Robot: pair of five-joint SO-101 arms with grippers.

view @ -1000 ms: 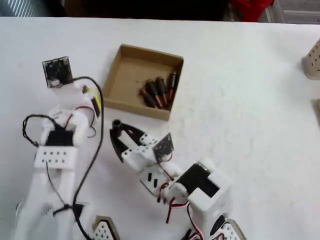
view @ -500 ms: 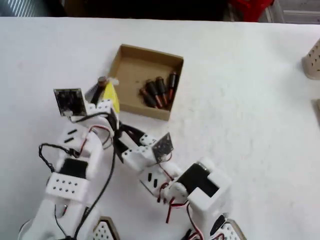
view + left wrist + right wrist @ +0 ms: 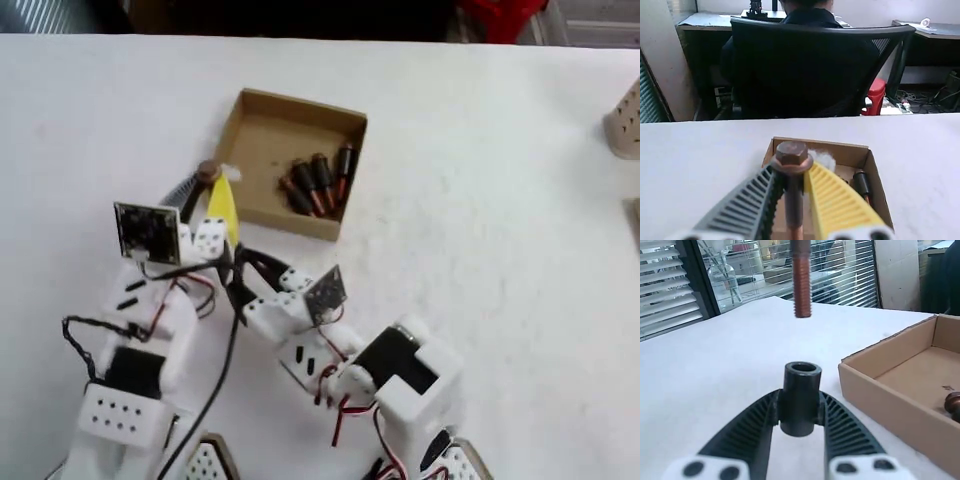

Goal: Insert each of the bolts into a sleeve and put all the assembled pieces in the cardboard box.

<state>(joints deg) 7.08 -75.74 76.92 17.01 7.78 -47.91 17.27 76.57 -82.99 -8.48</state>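
white bench top, with a cardboard box toward the back and several assembled pieces lying together in the box's right half as seen from above. the left jaws are clamped on a copper bolt, head up and shaft hanging straight down, just beside the near left corner of the box. the right jaws are clamped on a black sleeve, upright with its bore open to the top, and the bolt's threaded tip hangs above that bore with a clear gap, not yet in it.
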